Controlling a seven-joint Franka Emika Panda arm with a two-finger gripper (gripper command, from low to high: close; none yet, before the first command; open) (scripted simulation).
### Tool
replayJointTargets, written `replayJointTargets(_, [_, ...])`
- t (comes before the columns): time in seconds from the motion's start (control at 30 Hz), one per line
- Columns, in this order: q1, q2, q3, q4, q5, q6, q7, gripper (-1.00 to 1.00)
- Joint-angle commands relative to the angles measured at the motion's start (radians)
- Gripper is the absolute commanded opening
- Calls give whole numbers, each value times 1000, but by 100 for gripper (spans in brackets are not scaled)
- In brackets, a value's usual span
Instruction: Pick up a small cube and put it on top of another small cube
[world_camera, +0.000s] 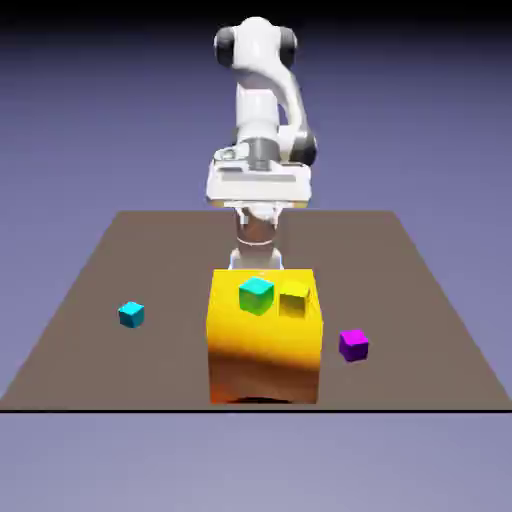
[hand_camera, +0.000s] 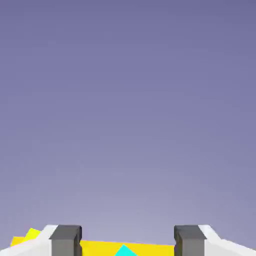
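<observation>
Nearest to me, the big yellow-orange block (world_camera: 264, 350) is standing close to the near edge of the brown table (world_camera: 175, 260), its lower front darkening to a deep orange. Just beyond its front, toward the exterior view's right, the small purple cube (world_camera: 353, 345) is sitting on the tabletop, near the block but apart from it. On the opposite side, toward the exterior view's left, a small cyan cube (world_camera: 131, 315) is lying a little farther back and farther out from the block.

Up at the block's top, two more little cubes are showing against its bright surface: a teal-green cube (world_camera: 256, 296) near the middle, and a small yellow cube (world_camera: 294, 300) beside it, toward the exterior view's right. I can't tell exactly how either one is meeting the block.

Behind and above the block, the pincer (hand_camera: 128, 240) is hanging open, its two grey fingertips standing well apart. The hand view is showing a cyan corner between them, low down, with the block's yellow stretching across behind; the pincer is gripping nothing. Farthest back, beyond the block, the white arm (world_camera: 257, 105) is rising before the blue-violet backdrop (world_camera: 90, 130).
</observation>
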Motion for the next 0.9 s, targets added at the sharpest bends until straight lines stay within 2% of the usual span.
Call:
replayJointTargets(0.0, [16,36,14,26,7,-37,0,0])
replayJointTargets(0.5, [209,580,194,425,80,-603,53,0])
replayJointTargets(0.87, [221,979,233,740,45,-1055,213,0])
